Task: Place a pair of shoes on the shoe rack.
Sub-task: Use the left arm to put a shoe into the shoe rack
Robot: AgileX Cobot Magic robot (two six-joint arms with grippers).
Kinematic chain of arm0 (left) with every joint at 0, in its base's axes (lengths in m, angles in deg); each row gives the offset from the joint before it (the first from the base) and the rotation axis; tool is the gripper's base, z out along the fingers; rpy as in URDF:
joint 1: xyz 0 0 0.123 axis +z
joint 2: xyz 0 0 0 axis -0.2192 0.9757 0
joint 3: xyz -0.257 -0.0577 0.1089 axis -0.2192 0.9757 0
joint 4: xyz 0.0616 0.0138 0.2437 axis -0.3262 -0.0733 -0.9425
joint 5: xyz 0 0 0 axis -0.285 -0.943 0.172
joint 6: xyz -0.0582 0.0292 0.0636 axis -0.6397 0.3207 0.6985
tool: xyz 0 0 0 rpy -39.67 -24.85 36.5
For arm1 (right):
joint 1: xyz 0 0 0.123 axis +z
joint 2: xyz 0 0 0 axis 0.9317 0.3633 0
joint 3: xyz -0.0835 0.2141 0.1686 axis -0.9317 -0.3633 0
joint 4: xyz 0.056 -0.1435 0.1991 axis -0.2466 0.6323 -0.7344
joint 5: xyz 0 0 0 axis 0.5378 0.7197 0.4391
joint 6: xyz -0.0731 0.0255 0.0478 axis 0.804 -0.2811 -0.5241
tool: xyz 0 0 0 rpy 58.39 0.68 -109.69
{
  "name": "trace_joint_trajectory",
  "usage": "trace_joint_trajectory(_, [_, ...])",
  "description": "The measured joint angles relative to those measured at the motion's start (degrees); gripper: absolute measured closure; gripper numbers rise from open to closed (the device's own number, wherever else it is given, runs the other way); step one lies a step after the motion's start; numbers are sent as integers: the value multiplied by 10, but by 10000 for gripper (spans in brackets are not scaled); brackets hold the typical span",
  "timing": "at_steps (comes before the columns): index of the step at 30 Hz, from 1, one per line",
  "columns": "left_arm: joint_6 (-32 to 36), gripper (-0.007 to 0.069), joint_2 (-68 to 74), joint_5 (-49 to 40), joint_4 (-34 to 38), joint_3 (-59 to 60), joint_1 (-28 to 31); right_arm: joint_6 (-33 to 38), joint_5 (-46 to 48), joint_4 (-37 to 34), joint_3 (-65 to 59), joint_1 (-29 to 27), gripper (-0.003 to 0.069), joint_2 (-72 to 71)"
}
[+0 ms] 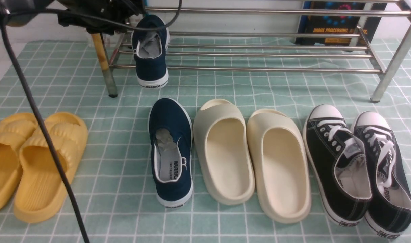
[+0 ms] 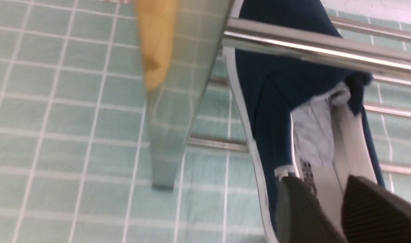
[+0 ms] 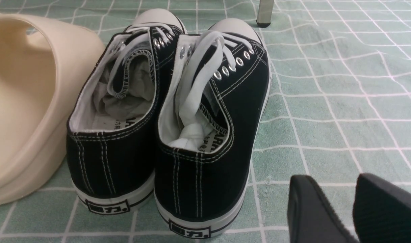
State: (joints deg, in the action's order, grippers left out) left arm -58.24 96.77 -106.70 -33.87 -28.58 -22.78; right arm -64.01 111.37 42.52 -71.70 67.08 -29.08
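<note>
One navy slip-on shoe (image 1: pixel 150 57) lies tilted on the lower bars of the steel shoe rack (image 1: pixel 259 69), toe in and heel hanging over the front bar. In the left wrist view this shoe (image 2: pixel 276 101) runs under a rack bar (image 2: pixel 310 47). My left gripper (image 2: pixel 322 179) hovers at its heel with its fingers apart and the grey insole showing between them. The other navy shoe (image 1: pixel 171 152) rests on the mat, toe toward the rack. My right gripper (image 3: pixel 333 177) is open over bare mat beside the black sneakers (image 3: pixel 175 118).
On the green checked mat lie cream slides (image 1: pixel 249 158), black lace-up sneakers (image 1: pixel 357 168) and yellow slides (image 1: pixel 29 162). A black cable (image 1: pixel 40 128) hangs from the left arm (image 1: pixel 90 17). The rack's rust-yellow leg (image 1: pixel 99 50) stands left of the racked shoe.
</note>
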Motion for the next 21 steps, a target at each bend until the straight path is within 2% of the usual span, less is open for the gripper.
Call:
trace_joint_trajectory(2, [13,584,-11,-48,1,9,-13,0,0,0,0,0,420,0])
trace_joint_trajectory(4, [28,638,-13,-58,5,40,-29,0,0,0,0,0,420,0])
trace_joint_trajectory(9, [39,638,-5,6,12,132,-61,0,0,0,0,0,420,0])
trace_joint_trajectory(13, [20,638,21,75,7,147,-58,0,0,0,0,0,420,0])
trace_joint_trajectory(21, [-29,638,40,69,-8,107,-22,0,0,0,0,0,420,0])
